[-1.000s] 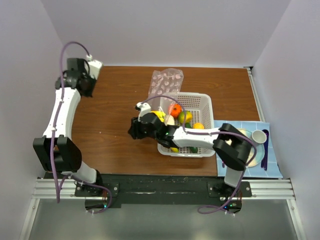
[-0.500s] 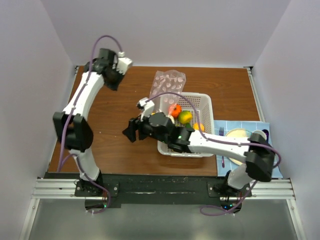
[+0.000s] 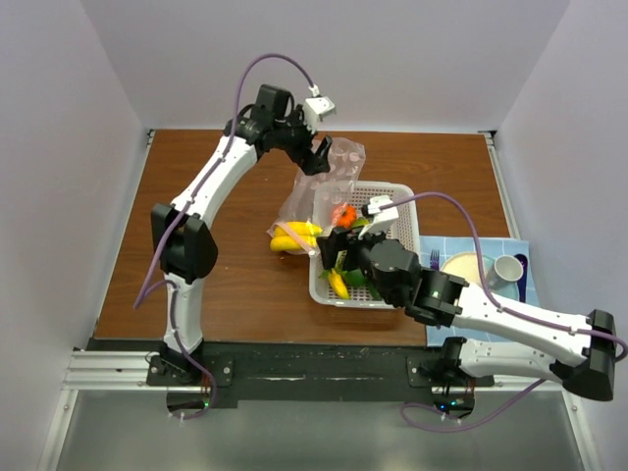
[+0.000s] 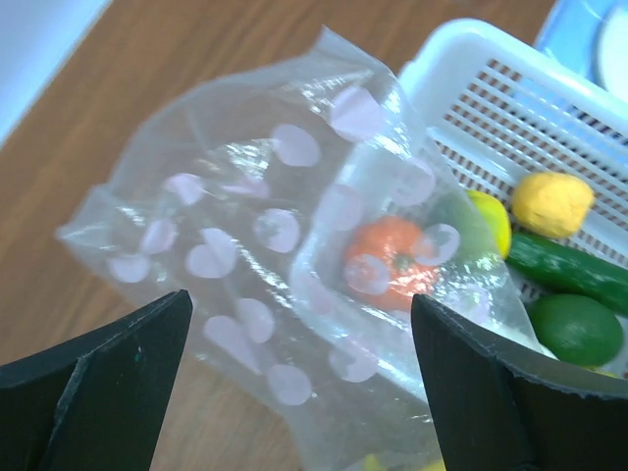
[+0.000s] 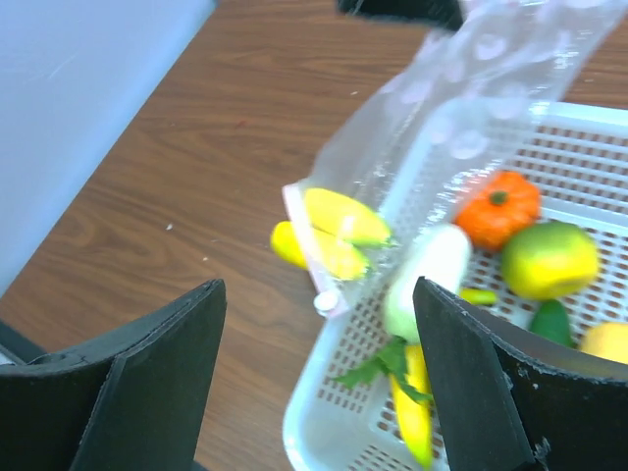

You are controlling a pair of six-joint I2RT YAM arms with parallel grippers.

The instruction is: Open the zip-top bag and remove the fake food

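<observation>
The zip-top bag (image 3: 316, 186) slants over the far left corner of the white basket (image 4: 510, 54), its zip-strip end down on the bench (image 3: 226, 265) just left of the basket. Of the fake food (image 5: 496, 211), two yellow banana pieces (image 3: 294, 235) sit at that mouth, one inside the plastic and one poking past the strip. The rest lies in the basket: an orange piece (image 3: 343, 214), a white piece (image 5: 427, 270), a green-yellow round fruit (image 5: 549, 257), a cucumber (image 4: 564, 265) and a yellow lump (image 4: 552, 203). The left tool (image 4: 299, 314) hovers above the bag's far end, fingers spread wide, gripping nothing. The right tool (image 5: 316, 294) hangs over the basket's left rim, its fingers also spread and empty.
</observation>
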